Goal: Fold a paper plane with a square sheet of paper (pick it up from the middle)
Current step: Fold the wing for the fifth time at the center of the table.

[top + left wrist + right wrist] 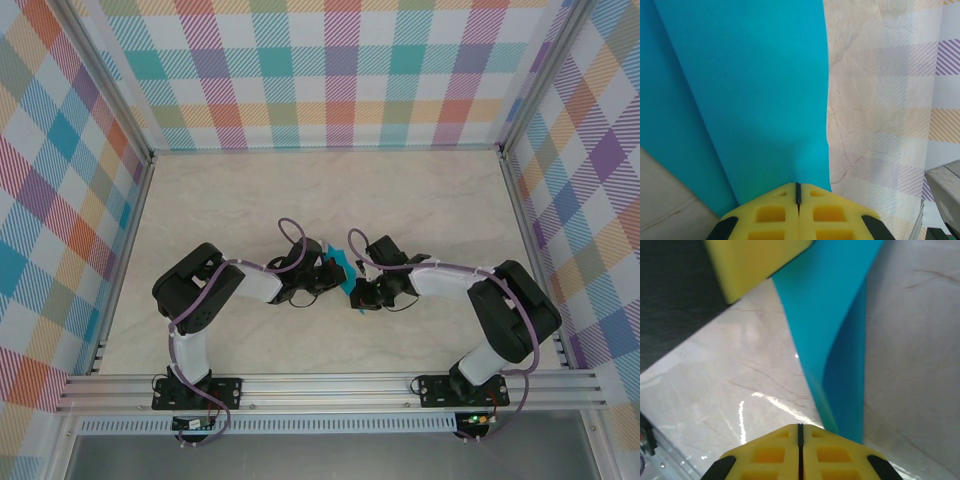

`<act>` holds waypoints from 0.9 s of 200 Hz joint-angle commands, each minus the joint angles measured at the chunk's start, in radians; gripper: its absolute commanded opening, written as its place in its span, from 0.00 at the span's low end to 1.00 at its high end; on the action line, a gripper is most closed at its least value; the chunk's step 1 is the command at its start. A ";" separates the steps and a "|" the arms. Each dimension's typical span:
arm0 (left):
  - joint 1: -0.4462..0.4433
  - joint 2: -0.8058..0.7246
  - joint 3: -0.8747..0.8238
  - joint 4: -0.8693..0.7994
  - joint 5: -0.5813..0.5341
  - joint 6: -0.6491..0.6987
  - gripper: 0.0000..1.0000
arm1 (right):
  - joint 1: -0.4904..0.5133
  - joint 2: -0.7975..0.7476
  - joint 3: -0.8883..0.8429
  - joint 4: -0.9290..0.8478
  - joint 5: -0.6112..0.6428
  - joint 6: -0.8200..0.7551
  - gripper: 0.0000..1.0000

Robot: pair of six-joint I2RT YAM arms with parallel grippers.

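At centre frame, only left gripper (322,276) clamps the creased square sheet of paper (337,264). Right gripper is shut beside its edge.

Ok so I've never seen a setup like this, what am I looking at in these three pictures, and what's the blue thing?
These are two robot arms bolted to the near edge of a pale table. The wide picture looks down from above and behind them; the other two come from a camera on each wrist, so the yellow blocks at the bottom are that arm's own tool. The blue thing is a creased teal sheet of paper. The left tool is shut on it, holding it, and the right tool is shut beside it.
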State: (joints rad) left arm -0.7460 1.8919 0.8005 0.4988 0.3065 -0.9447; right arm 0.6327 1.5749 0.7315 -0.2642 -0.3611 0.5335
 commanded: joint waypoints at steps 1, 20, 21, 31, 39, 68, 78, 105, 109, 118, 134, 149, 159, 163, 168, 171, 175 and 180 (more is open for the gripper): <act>-0.007 0.019 0.009 -0.042 0.011 0.026 0.00 | 0.000 0.005 0.012 -0.026 0.038 -0.016 0.08; -0.006 0.019 0.009 -0.043 0.011 0.027 0.00 | -0.010 0.004 -0.006 -0.010 0.037 -0.007 0.08; -0.007 0.019 0.008 -0.042 0.011 0.028 0.00 | -0.011 0.004 -0.008 -0.009 0.035 -0.006 0.08; -0.006 0.021 0.011 -0.042 0.011 0.026 0.00 | -0.021 0.005 -0.023 0.009 0.025 0.001 0.08; -0.007 0.022 0.010 -0.042 0.013 0.028 0.00 | -0.029 0.006 -0.034 0.024 0.013 0.006 0.08; -0.007 0.024 0.010 -0.042 0.014 0.028 0.00 | -0.043 0.021 -0.075 0.085 -0.059 0.025 0.08; -0.007 0.024 0.010 -0.043 0.014 0.027 0.00 | -0.049 0.032 -0.100 0.122 -0.094 0.042 0.08; -0.007 0.023 0.008 -0.045 0.013 0.027 0.00 | -0.063 0.033 -0.143 0.143 -0.093 0.073 0.07; -0.007 0.022 0.009 -0.045 0.013 0.028 0.00 | -0.065 0.023 -0.147 0.139 -0.090 0.072 0.07; -0.007 0.020 0.009 -0.045 0.012 0.027 0.00 | -0.068 -0.004 -0.151 0.133 -0.089 0.069 0.07; -0.007 0.021 0.010 -0.048 0.012 0.030 0.00 | -0.070 -0.051 -0.137 0.106 -0.115 0.049 0.09; -0.006 0.022 0.013 -0.050 0.013 0.030 0.00 | -0.070 -0.091 -0.136 0.098 -0.142 0.044 0.09; -0.007 0.022 0.013 -0.049 0.013 0.030 0.00 | -0.071 -0.104 -0.146 0.100 -0.144 0.046 0.10; -0.007 0.022 0.012 -0.049 0.013 0.030 0.00 | -0.072 -0.104 -0.151 0.101 -0.141 0.046 0.10; -0.007 0.023 0.012 -0.047 0.013 0.030 0.00 | -0.073 -0.100 -0.156 0.100 -0.134 0.043 0.11; -0.007 0.022 0.012 -0.046 0.012 0.029 0.00 | -0.074 -0.094 -0.159 0.100 -0.127 0.040 0.10; -0.006 0.024 0.011 -0.047 0.013 0.030 0.00 | -0.074 -0.086 -0.164 0.097 -0.119 0.039 0.10; -0.006 0.024 0.011 -0.045 0.013 0.029 0.00 | -0.076 -0.073 -0.168 0.094 -0.108 0.038 0.10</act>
State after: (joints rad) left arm -0.7460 1.8919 0.8017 0.4957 0.3168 -0.9356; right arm 0.5644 1.4895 0.5941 -0.1326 -0.4759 0.5865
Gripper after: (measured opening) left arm 0.039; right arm 0.102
